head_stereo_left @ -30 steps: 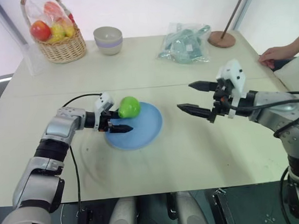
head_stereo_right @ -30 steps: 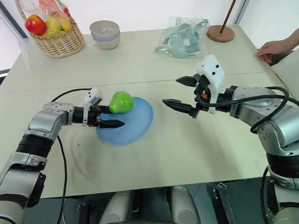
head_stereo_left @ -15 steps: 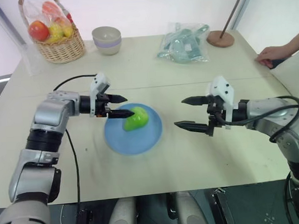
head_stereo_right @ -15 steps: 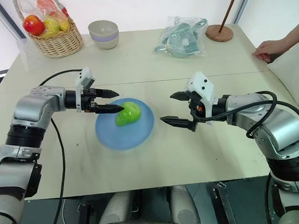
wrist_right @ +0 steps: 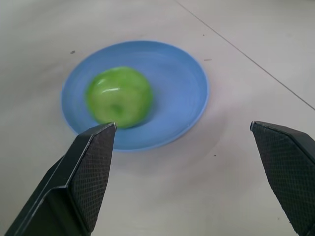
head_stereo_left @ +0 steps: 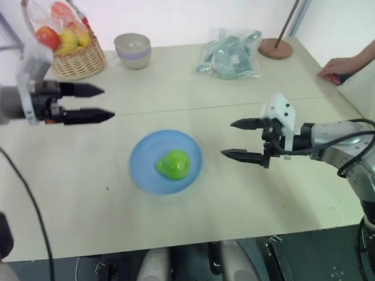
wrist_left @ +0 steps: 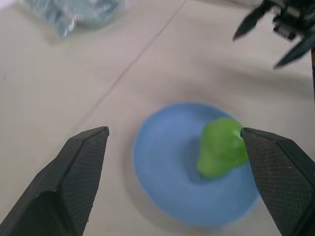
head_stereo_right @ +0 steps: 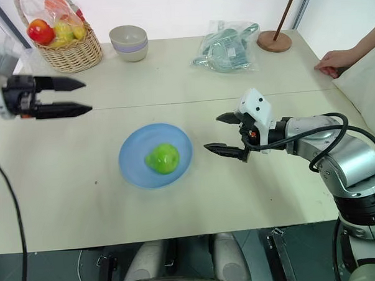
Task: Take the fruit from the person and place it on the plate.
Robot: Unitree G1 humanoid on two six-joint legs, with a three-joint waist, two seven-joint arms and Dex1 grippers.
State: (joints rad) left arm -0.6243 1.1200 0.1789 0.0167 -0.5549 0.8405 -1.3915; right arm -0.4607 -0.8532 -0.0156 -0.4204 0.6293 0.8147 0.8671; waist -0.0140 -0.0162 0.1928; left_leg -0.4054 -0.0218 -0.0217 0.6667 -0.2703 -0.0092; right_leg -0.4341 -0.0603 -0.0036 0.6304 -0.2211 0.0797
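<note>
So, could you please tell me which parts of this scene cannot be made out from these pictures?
- Person: only a hand and forearm show; the head views' right edge cuts off the rest.
- Basket: its handle top is cut by the upper edge, and plastic wrap veils the fruits inside.
- Clear bag: its greenish contents are too crumpled to identify.
- Green fruit: motion blur in the left wrist view smears its surface and the plate.

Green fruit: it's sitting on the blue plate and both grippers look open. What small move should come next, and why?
Probably just draw the left gripper back to rest. The fruit lies free on the plate, with both the left gripper and the right gripper open and apart from it, so the placing looks done. The person's hand rests at the table's edge, offering nothing.
</note>
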